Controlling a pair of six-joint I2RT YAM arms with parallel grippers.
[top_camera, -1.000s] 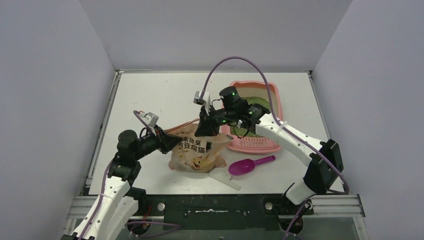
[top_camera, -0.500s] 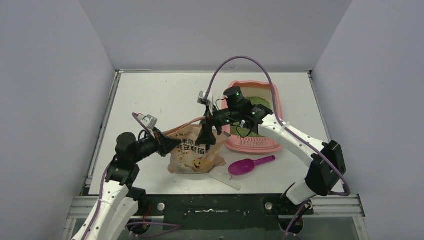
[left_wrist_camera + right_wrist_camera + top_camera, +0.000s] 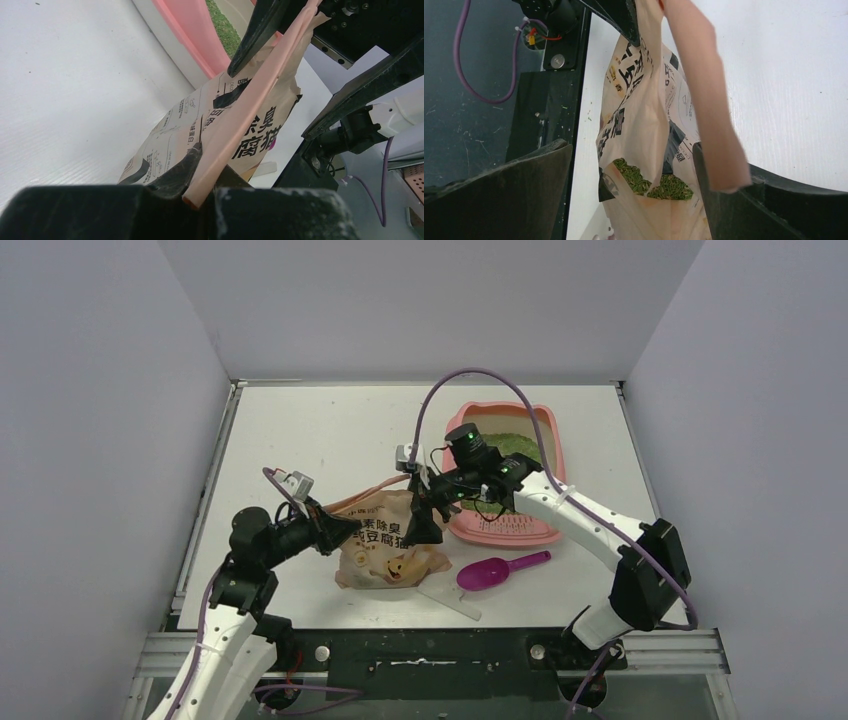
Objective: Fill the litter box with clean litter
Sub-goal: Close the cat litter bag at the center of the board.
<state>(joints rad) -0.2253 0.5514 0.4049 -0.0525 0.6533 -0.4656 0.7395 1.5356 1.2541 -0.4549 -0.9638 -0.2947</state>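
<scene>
White counter (image 3: 300, 430), grey walls on three sides. Box (image 3: 505, 533) sits right of centre in the top view, with litter (image 3: 515, 444) showing green on both sides of the right arm. The middle is hidden by the right arm, so I can't judge the fill level.

Bag (image 3: 385, 545) stands centre frame, just left of the box. Scoop (image 3: 498, 569) lies lower right of it on the counter, apart from both.

Left pincer (image 3: 335, 528) is clamped on the bag's pink top strip (image 3: 250, 100), at the left end. Right pincer (image 3: 425, 523) is at the bag's right top corner. Its fingers (image 3: 509, 190) are spread wide, with the bag hanging between them and the strip's end lying against one finger, so there's no grip there. Green pellets show inside the bag in the right wrist view.

My read: this is bag handling ahead of a pour, with the right side mid-grab.

How to do it well:
- Close the right pincer on the strip near the corner, taking both layers, before the left takes any more load.
- Keep the strip taut between the pincers so the mouth doesn't fold shut.
- Bring the mouth over the box rim before tipping, or pellets will land on the counter.
- Tip slowly, because fine granules surge.
- Watch the right arm's cable over the box.
</scene>
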